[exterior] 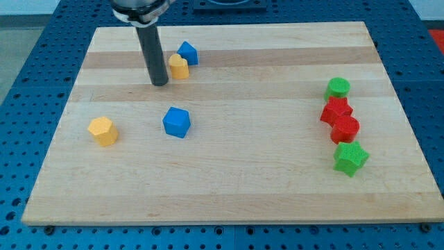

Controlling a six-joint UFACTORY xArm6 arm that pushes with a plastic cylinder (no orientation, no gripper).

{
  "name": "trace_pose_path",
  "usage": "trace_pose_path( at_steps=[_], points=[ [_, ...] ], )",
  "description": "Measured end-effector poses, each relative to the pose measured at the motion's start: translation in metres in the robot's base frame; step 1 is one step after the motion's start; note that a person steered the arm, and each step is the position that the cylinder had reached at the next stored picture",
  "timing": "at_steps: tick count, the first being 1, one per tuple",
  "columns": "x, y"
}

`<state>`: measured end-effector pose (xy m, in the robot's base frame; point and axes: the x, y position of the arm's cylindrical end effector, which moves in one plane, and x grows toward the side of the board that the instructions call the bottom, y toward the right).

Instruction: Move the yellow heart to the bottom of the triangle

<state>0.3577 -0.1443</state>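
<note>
A pale wooden board (229, 187) lies on a blue perforated table (41, 62); the board serves as the only holder here, and eight small blocks rest on it, none stacked; the arm ends in a plain dark rod with no claw, so there is nothing to clench or release. The rod comes down from the upper left of the frame, its top cut off by the frame edge; my tip (160, 83) rests on the board just left of the yellow heart (178, 67), very near it, though contact cannot be made out. The yellow heart sits in the upper left part of the board, touching or almost touching the blue triangle (187, 53), which lies just above and to its right; the heart's shape is hard to read at this size. Lower down, near the centre left, a blue cube-like block (176, 122) stands alone; further left sits a yellow hexagonal block (103, 130), well apart from the rest. At the right side a column of four blocks runs downward: a green round block (338, 87) at the top; a red block (336, 110) under it; a second red block (345, 128) touching the first; a green star-like block (350, 157) at the bottom.
</note>
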Motion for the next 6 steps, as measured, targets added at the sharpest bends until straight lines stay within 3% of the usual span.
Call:
trace_pose_path(
  at_steps=[1, 6],
  points=[
    [-0.020, -0.002],
    [-0.020, 0.036]
  ],
)
